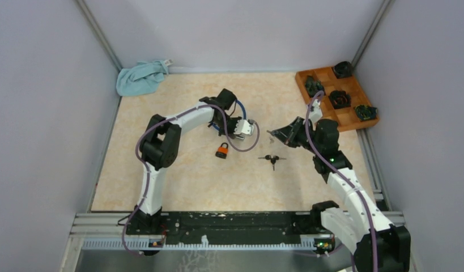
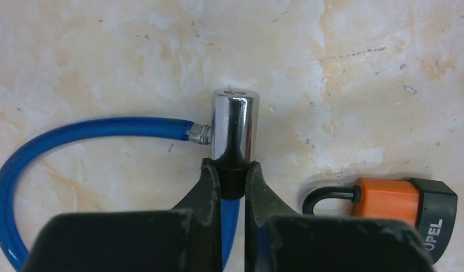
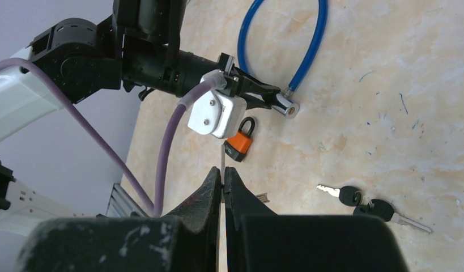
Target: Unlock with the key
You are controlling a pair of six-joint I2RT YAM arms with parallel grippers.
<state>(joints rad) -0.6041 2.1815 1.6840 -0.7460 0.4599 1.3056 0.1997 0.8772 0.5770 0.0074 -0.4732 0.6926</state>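
Between the tips of your left pincer (image 2: 232,171) sits the black collar of the cable lock (image 2: 234,122). The jaws are clamped tight on it, with the shiny barrel standing straight out ahead of the tips and its end face turned away from the pincer. The blue cable (image 2: 99,127) leaves the barrel's left side, loops round to the left and runs back between the jaws. Just to the right of that pincer, lying flat on the table (image 2: 360,68), is an orange padlock (image 2: 388,199), with its shackle toward the pincer and a small gap between them. Your right pincer (image 3: 223,177) is closed on the key (image 3: 223,161), and only a thin sliver of metal sticks out beyond the tips. Ahead of that pincer and up to its right you see the barrel, held by the other arm and clearly apart from the key. The padlock lies on the table ahead of the key's tip. Off to the right of the right pincer, a bunch of spare keys (image 3: 360,201) rests on the table.
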